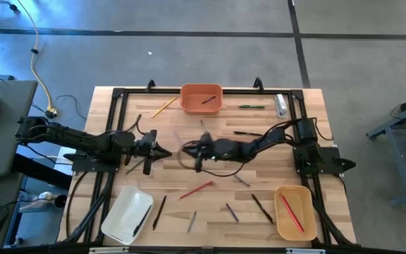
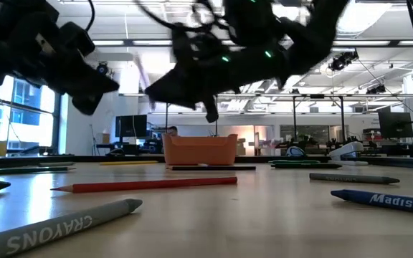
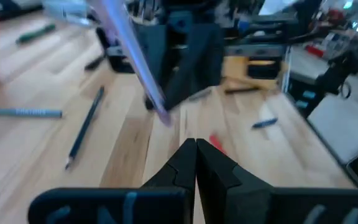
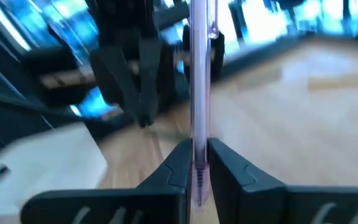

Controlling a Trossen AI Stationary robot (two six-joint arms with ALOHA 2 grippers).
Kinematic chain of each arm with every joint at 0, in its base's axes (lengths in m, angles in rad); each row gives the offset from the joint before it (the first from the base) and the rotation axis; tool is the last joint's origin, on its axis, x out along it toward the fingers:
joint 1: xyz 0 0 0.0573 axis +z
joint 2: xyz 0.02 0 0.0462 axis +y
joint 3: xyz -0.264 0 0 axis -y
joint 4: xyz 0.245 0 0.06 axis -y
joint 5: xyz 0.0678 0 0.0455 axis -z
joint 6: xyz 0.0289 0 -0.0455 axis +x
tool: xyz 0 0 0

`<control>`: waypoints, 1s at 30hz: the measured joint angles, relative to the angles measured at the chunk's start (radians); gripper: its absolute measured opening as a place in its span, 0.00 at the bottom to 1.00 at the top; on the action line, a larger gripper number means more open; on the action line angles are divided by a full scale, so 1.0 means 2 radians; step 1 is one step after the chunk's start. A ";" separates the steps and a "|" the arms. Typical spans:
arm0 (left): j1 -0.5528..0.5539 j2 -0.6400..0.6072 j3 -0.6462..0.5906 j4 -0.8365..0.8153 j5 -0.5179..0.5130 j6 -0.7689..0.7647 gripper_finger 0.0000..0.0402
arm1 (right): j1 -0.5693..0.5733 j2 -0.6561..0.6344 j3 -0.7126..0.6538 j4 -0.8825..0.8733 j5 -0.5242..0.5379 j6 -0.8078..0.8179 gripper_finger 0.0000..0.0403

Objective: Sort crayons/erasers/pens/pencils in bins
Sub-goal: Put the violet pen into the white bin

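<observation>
Holding clear pen (image 4: 199, 74) between pinched fingers, your right gripper (image 1: 191, 150) hangs mid-table. Pen's long axis runs roughly upright, crosswise to fingers. White bin (image 1: 127, 214) lies toward near-left corner, orange bin (image 1: 201, 99) at far edge. Left gripper (image 1: 162, 153) closed, empty, just beside.

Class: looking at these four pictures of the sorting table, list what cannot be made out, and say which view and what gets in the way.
- White bin contents: high view, too small to tell pen from pencil.
- Orange bin inside: low view, its own wall hides it.
- Pen's clip end: right wrist view, cut off by the top edge.
- Tan bin: low view, out of frame.
</observation>
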 joint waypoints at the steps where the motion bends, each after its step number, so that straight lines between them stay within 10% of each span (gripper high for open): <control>1: 0.001 -0.009 0.000 0.005 -0.005 -0.004 0.00 | -0.007 0.000 -0.024 0.054 -0.010 -0.011 0.06; 7: 0.035 -0.037 0.002 0.100 -0.046 -0.056 0.01 | -0.041 -0.001 -0.110 0.249 -0.068 -0.053 0.06; 30: 0.042 0.137 0.145 0.120 -0.013 -0.025 0.45 | -0.056 -0.001 -0.085 0.262 -0.175 -0.083 0.06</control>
